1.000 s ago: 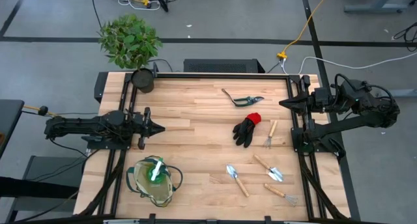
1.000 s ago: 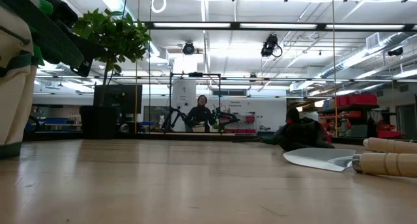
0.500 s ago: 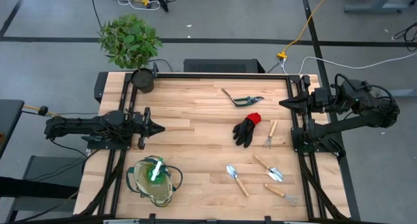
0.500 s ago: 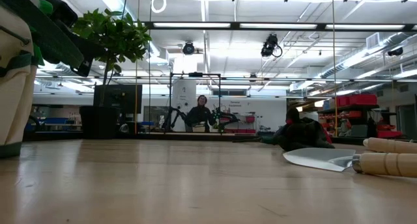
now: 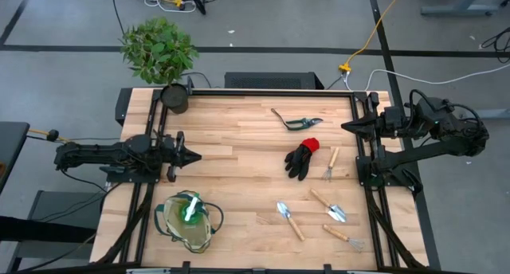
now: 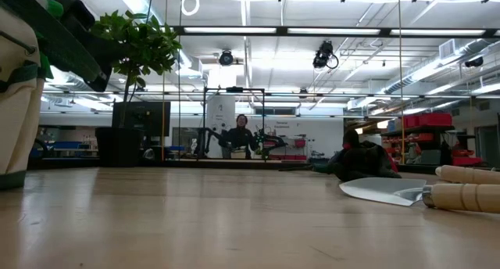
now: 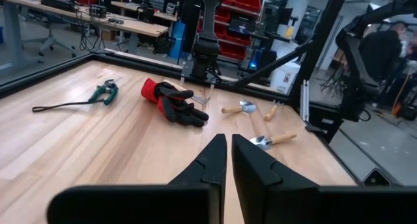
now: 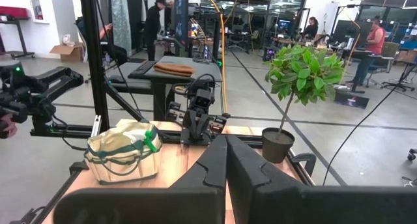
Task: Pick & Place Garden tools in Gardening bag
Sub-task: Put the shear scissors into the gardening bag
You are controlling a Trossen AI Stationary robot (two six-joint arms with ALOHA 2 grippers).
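The gardening bag [image 5: 189, 220], beige with green trim, stands on its base at the near left, with a green spray bottle [image 5: 190, 208] inside it. Pruning shears [image 5: 296, 121], a black glove with a red cuff [image 5: 303, 158], a hand fork [image 5: 331, 164], two trowels [image 5: 289, 218] [image 5: 328, 205] and another fork [image 5: 344, 237] lie flat on the right half. My left gripper [image 5: 195, 155] hovers shut over the left edge, pointing level toward the tools. My right gripper [image 5: 344, 127] hovers shut at the right edge, high up and holding nothing.
A leafy plant [image 5: 158, 49] stands beyond the far left corner, with a black pot [image 5: 175, 97] on that corner. Black frame rails [image 5: 362, 158] run along both sides of the table. Bare wood lies between the bag and the tools. People show in the room behind.
My left gripper has stayed almost exactly where it was. Nothing on the table has moved.
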